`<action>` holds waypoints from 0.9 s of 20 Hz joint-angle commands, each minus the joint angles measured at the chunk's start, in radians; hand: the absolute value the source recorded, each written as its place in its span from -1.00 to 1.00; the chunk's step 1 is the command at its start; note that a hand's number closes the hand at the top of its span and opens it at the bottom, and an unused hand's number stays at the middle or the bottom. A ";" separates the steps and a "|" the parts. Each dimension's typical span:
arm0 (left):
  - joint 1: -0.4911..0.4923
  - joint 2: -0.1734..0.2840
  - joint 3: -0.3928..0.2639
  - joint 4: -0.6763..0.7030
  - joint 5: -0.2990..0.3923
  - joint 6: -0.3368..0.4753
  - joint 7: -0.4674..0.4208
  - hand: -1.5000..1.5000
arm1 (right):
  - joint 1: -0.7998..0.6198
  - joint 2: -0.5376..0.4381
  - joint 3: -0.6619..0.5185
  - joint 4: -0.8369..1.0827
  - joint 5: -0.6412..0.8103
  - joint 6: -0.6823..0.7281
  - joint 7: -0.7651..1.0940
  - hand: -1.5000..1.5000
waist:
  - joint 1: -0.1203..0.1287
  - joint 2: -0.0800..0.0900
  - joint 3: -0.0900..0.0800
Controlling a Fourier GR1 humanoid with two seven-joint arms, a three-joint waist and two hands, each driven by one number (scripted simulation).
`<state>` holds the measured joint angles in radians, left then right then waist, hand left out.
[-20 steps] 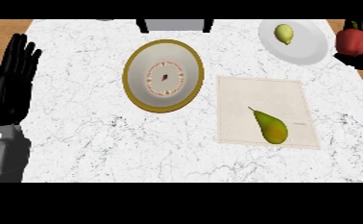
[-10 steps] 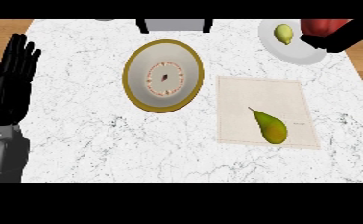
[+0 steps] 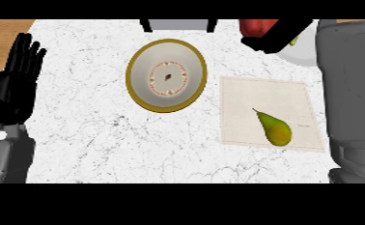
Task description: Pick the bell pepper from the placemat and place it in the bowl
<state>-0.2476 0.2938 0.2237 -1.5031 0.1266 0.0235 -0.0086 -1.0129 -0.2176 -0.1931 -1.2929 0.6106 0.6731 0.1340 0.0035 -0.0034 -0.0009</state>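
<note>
Marble counter [image 3: 107, 137] fills the frame. Right forearm [image 3: 342, 89] now runs up the right edge as a broad grey column; a second ago it was out of the frame there, with only the hand at the upper right corner.

Placemat [image 3: 267, 103], pale square, right of centre. Only a green pear [image 3: 273, 128] lies on it, in its lower half, unmoved. No bell pepper on the mat.

Bowl [image 3: 166, 74], gold-rimmed, upper centre, nothing in it. It sits close to the mat's left edge.

White plate [image 3: 303, 55], upper right, mostly covered by the arm; the small green fruit seen on it earlier is now almost hidden.

Left hand [image 3: 20, 81], left edge of frame, fingers straight and upright, resting, same as before.

Right hand [image 3: 274, 38], top of frame right of centre, black fingers curled round the bell pepper [image 3: 258, 26], which shows as a red patch at the top edge. Half a second ago the pepper was nearer the upper right corner; it has shifted left, toward the bowl.

Judgement: pick is done, carry is in progress. The remaining leg is leftward and slightly down the frame to get above the bowl, then release.
</note>
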 commanded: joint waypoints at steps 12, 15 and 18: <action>-0.015 -0.003 -0.004 -0.001 -0.004 -0.007 0.023 0.00 | 0.017 0.216 0.304 0.289 0.126 -0.355 0.048 1.00 | 0.016 0.007 0.001; -0.059 0.011 0.017 0.070 0.013 -0.031 -0.013 0.00 | 0.007 0.217 0.354 0.401 0.201 -0.459 0.024 1.00 | 0.018 0.011 0.000; -0.008 -0.031 -0.022 0.020 -0.030 0.005 -0.028 0.00 | 0.017 0.217 0.426 0.458 0.088 -0.539 0.160 1.00 | 0.027 0.007 0.000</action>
<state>-0.2729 0.2836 0.2175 -1.4813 0.1180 0.0142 -0.0160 -1.0099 -0.0047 0.1484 -0.9053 0.7475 0.2376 0.2104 0.0268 0.0058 -0.0004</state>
